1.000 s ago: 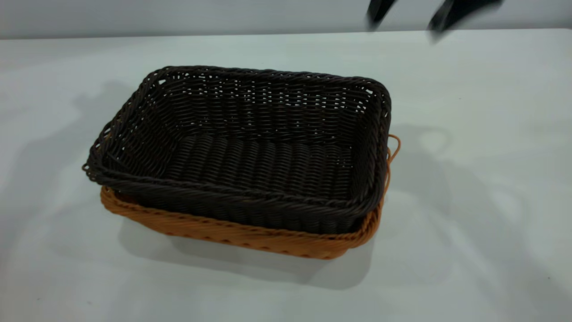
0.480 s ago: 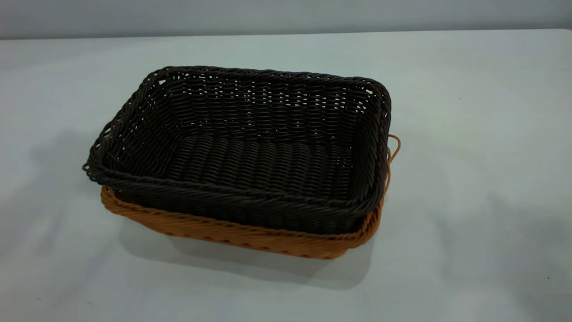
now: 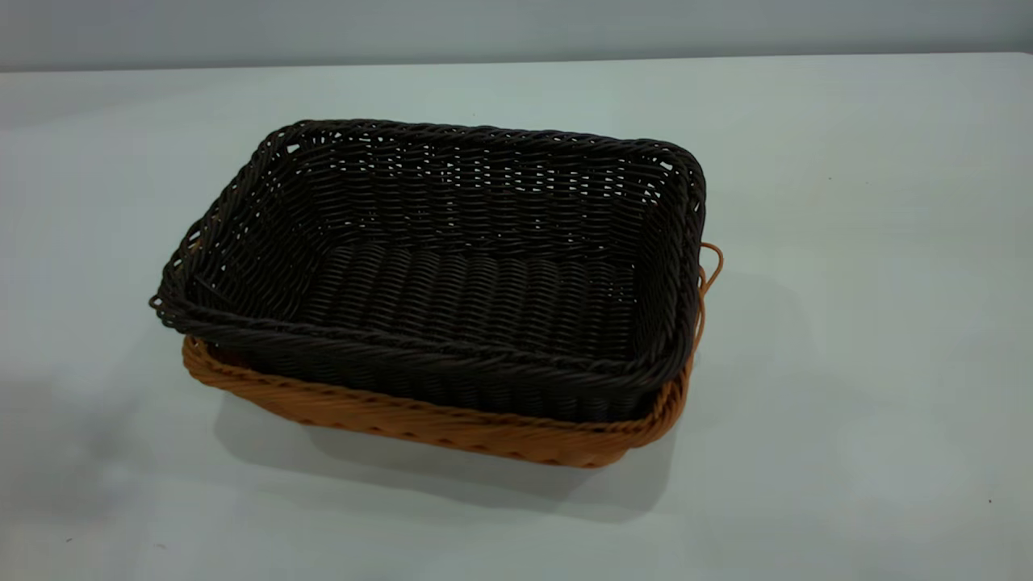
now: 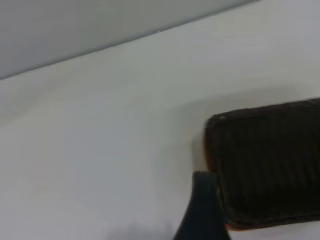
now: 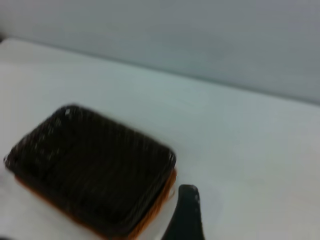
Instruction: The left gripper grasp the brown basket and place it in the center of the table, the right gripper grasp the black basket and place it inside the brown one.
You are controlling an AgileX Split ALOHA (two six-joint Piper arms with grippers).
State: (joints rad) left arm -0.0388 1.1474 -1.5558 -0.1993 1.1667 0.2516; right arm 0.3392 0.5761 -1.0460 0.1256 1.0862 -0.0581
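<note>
The black basket [image 3: 452, 266] sits nested inside the brown basket [image 3: 452, 428] in the middle of the table [image 3: 847, 242]. Only the brown basket's front rim and one loop handle at the right end show. Neither gripper is in the exterior view. In the left wrist view, the left gripper [image 4: 248, 222] hangs well above the table beside one end of the black basket [image 4: 270, 165]; one dark finger [image 4: 202, 210] shows, with nothing against it. In the right wrist view, the right gripper [image 5: 225, 220] is high and off to one side of the baskets [image 5: 90, 170]; one finger [image 5: 185, 212] shows, empty.
Bare white tabletop surrounds the baskets on all sides. A grey wall [image 3: 484, 28] runs behind the table's far edge. Soft shadows lie on the table to the left and right of the baskets.
One second ago a blurred dark gripper was at the top right of the exterior view; it has since left the view. The baskets have not moved.
</note>
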